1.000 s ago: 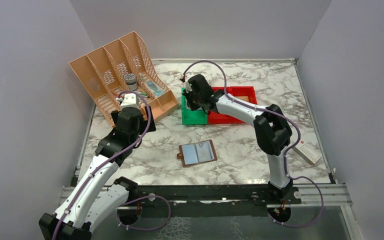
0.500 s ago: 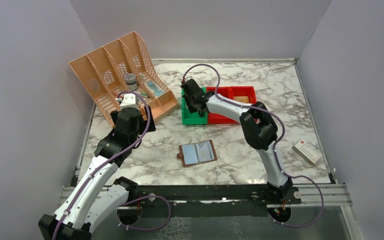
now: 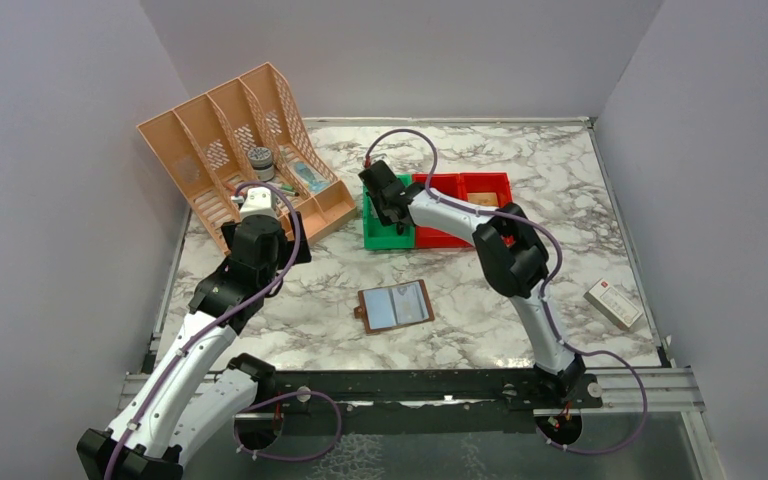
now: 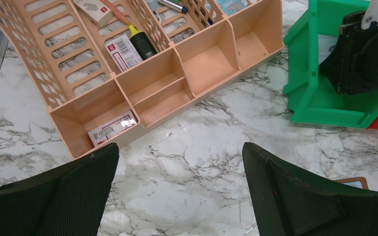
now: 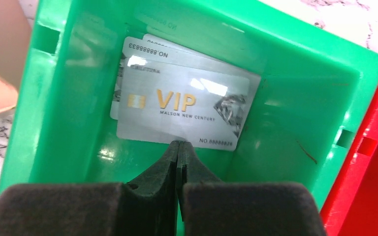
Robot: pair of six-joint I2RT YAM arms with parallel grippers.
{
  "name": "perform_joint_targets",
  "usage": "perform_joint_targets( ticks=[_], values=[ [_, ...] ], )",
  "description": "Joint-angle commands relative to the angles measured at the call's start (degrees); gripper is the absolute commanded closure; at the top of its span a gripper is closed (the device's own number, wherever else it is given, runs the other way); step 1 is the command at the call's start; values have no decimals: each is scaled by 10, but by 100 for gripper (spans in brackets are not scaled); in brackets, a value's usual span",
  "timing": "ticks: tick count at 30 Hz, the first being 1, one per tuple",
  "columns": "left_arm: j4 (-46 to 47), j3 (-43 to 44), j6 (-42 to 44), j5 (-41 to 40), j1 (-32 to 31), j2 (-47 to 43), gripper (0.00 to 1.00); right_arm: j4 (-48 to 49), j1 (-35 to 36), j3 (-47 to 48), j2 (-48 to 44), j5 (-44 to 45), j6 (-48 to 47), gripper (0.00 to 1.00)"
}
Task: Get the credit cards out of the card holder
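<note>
**Cards in the green bin, card holder lying open**

Your right gripper (image 5: 178, 147) is closed, its fingertips pressed together with nothing visible between them. It sits right at the near edge of the credit cards (image 5: 187, 105). These lie flat on the floor of the green bin (image 5: 54, 98), stacked and slightly fanned. The top one is silver-grey with a gold chip, gold "VIP" lettering and a diamond graphic, and another pale card peeks out behind it. The red bin (image 5: 369, 196) stands against the green one.

Your left gripper (image 4: 180, 152) hangs wide open over bare counter (image 4: 192, 128), in front of the peach organiser (image 4: 197, 64).

The card holder (image 3: 396, 306) lies opened flat on the counter, brown-edged with pale grey-blue lining, well apart from both bins.
</note>
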Motion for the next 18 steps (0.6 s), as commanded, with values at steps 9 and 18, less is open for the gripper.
perform_joint_targets(
  ticks=[9,18],
  values=[
    [-1,-6,4,-4,3,-4,1,6,4,23,25,31,-8,99],
    [0,-6,5,-3,3,-3,1,5,3,34,8,-44,10,99]
  ],
)
